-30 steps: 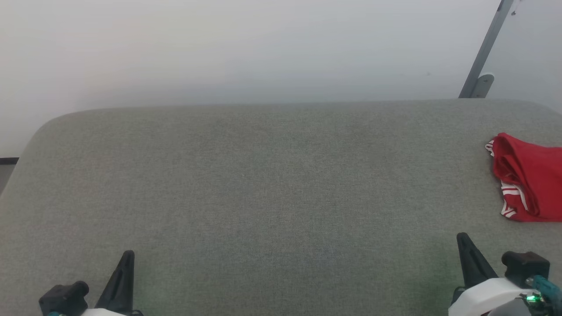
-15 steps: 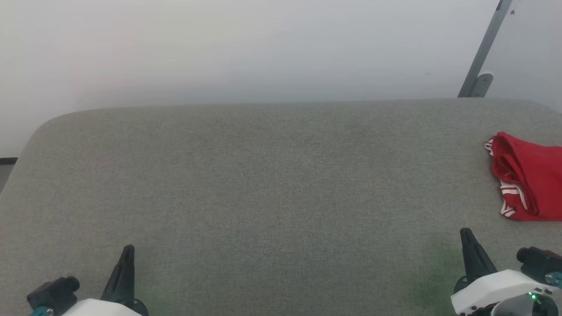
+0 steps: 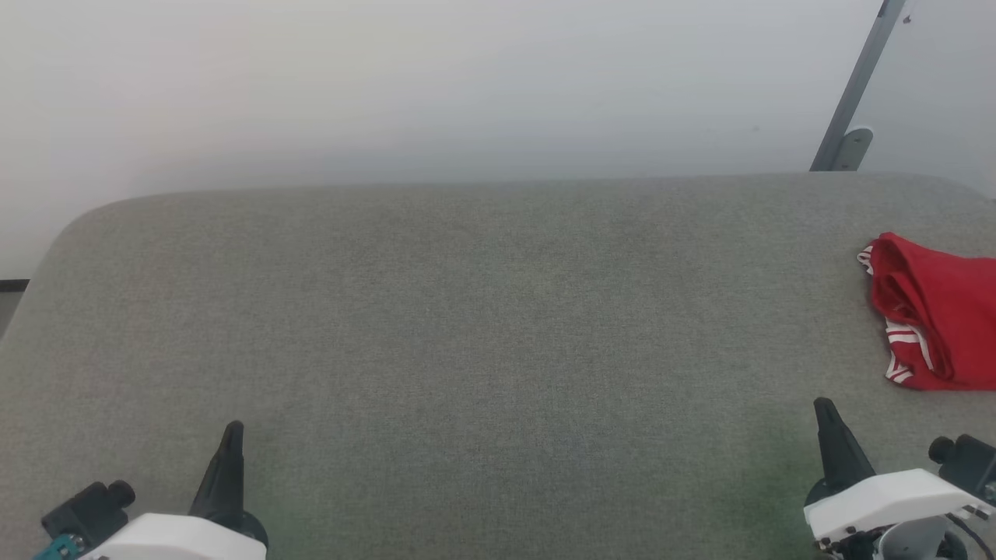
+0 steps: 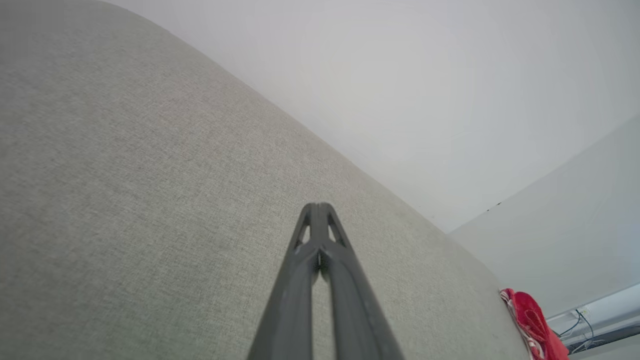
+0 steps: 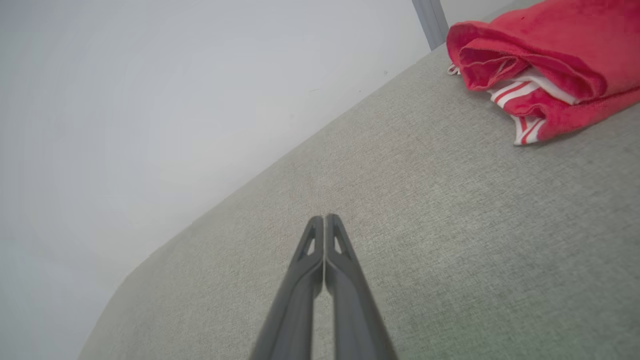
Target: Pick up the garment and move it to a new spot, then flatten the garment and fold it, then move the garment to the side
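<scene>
One left gripper (image 3: pixel 232 432) sits at the near left of the single grey fabric-covered counter (image 3: pixel 467 311), its two dark fingers pressed together on nothing. Open grey cloth runs from there to the rounded far edge and across to the one right gripper (image 3: pixel 823 409), whose fingers are likewise pressed together. One bundled bright red soft T-shirt with white striped trim (image 3: pixel 941 311) lies by the counter's right edge, beyond the right gripper and apart from it.

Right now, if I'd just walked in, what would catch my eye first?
The bright red garment, bundled at the right side of the wide grey fabric surface. Next, the two dark pointed grippers at the near edge, left gripper and right gripper, both shut and apart from it.
</scene>
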Controlling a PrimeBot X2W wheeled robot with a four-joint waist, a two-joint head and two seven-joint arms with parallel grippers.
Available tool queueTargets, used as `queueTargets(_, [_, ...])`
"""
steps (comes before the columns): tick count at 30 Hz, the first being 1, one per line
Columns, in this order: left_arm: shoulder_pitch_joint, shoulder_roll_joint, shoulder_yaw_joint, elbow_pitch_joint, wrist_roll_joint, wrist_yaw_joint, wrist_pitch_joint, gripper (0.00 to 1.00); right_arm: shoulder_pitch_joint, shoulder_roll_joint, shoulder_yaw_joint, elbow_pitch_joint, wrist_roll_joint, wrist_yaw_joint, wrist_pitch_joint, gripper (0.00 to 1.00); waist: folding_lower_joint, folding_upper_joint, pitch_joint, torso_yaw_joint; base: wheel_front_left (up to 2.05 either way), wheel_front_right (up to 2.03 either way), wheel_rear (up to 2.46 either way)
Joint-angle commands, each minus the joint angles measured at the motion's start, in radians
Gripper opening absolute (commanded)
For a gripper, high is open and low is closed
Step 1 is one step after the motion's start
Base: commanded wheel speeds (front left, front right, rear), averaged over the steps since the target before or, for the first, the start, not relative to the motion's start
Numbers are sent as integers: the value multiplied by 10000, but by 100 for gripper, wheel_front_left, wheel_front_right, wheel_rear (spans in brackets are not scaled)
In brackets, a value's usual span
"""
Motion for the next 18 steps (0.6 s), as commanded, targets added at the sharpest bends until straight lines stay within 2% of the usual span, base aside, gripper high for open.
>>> queueTargets(1, [-306,29,85,-143,-209,0,48,0,-287,-15,-62,-218,254,0,66,0,0,0,1,-1,0,0,0])
queueTargets(18, [-618,-319,232,-139,-2154,0,653,0,-384,198,-221,-464,2431,1,666,0,0,0,22,-36,0,0,0])
